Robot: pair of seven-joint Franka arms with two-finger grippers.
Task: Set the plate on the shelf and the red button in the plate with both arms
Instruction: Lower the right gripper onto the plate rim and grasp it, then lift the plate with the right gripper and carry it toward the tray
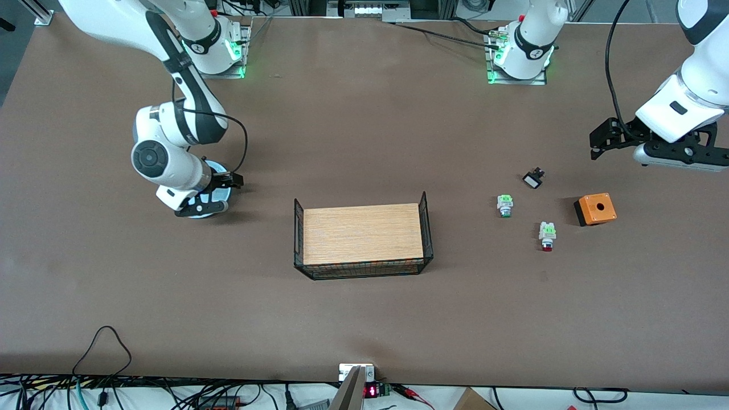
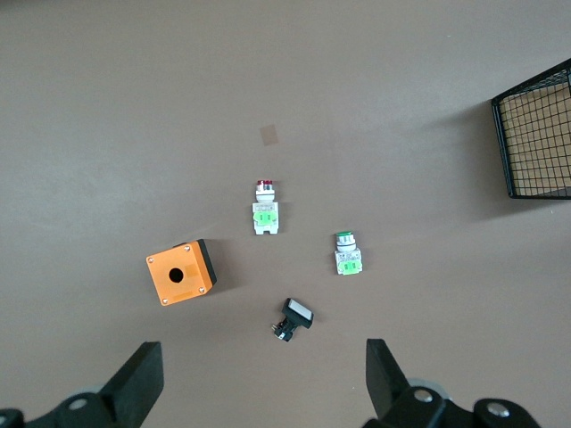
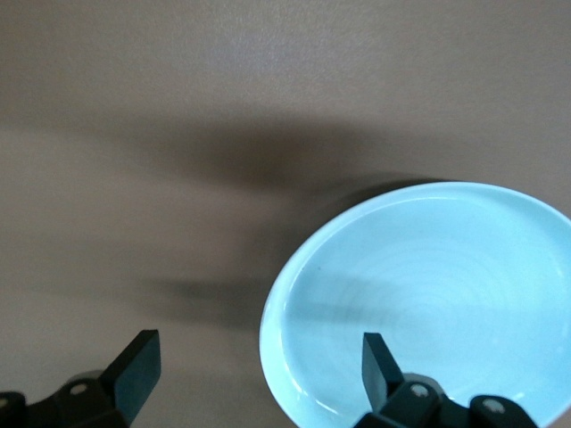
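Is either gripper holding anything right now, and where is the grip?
Nothing is held. The right gripper is open over the plate; the left gripper is open above the table.

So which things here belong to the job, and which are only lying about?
For the job: plate, red button.
Lying about: green button, orange box, black switch, basket.

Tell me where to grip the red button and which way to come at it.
Grip the red button across its white-and-green body, coming straight down from above. It lies flat on the table with open space on both flanks, and the body's flat sides suit the pads better than the small round red cap. The left gripper hangs open above the parts, so it looks best placed.
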